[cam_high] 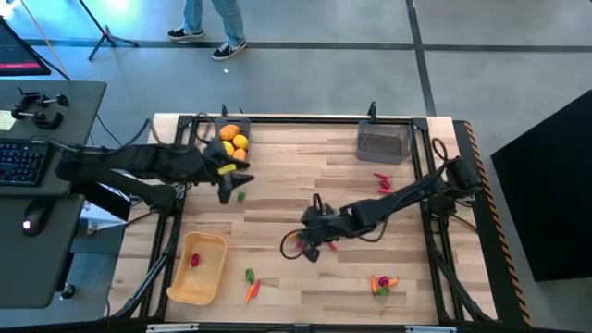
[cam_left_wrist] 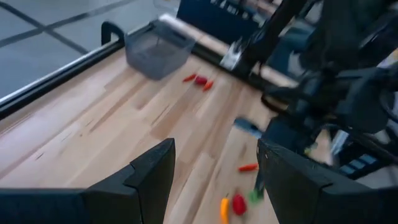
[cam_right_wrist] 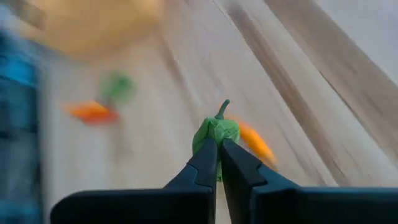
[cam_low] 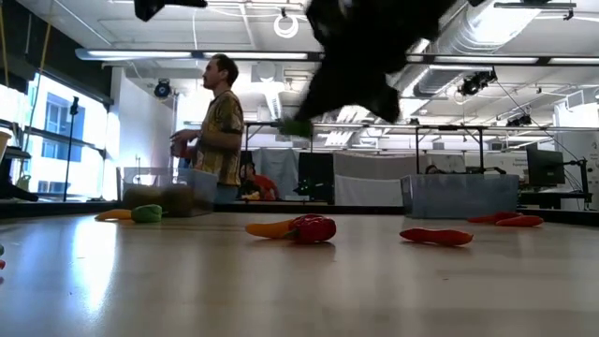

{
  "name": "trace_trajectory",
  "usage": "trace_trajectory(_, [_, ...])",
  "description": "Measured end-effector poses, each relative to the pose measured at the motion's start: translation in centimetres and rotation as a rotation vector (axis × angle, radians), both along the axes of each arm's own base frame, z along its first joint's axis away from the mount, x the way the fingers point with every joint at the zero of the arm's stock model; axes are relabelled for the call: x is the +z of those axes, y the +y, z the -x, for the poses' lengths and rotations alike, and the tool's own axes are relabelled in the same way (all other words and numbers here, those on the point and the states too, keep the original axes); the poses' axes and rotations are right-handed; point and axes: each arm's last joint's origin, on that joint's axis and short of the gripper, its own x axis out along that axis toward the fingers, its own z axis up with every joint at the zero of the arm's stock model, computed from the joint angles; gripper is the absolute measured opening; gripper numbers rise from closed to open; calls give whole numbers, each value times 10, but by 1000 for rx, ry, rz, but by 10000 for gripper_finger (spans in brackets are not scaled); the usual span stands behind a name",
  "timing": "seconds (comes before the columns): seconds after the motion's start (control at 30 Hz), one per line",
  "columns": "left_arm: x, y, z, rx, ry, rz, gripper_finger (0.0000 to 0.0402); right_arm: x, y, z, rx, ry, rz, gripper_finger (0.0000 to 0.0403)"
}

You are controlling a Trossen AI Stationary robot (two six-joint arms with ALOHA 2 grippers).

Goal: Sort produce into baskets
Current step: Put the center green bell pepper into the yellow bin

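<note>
My right gripper (cam_high: 308, 244) is shut on a small green pepper-like piece (cam_right_wrist: 216, 129) with a stem, above the middle of the table. An orange piece (cam_right_wrist: 255, 142) lies on the wood just beyond it. My left gripper (cam_left_wrist: 214, 152) stands open with nothing between its fingers, raised near the dark bin (cam_high: 231, 139) that holds yellow and orange fruits. A green piece (cam_high: 240, 195) lies on the table beside that gripper. The second dark bin (cam_high: 382, 143) stands at the far right. The tan tray (cam_high: 199, 268), at the near left, holds one red piece. My right gripper pinches the green piece's lower body (cam_right_wrist: 214, 142) between its two fingertips. The fingers slant down at it from the table's right. The piece sticks out past the fingertips with its stem pointing away, and in the low view the green piece (cam_low: 298, 126) hangs clear of the table.
Loose produce lies about: red pieces (cam_high: 382, 180) near the right bin, a red-orange-green cluster (cam_high: 382, 284) at the near right, and green and orange pieces (cam_high: 251, 282) by the tray. A black rail frames the table. A person stands beyond the far edge (cam_low: 220, 122).
</note>
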Motion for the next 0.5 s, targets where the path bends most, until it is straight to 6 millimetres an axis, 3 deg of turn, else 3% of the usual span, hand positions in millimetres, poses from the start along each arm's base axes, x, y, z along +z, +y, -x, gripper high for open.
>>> trace_trajectory(0.17, [9, 2, 14, 19, -64, 28, 213, 11, -3, -28, 106, -307, 38, 1])
trace_trajectory(0.5, [7, 2, 10, 69, -65, 63, 213, -5, 16, -105, 264, -395, 237, 0])
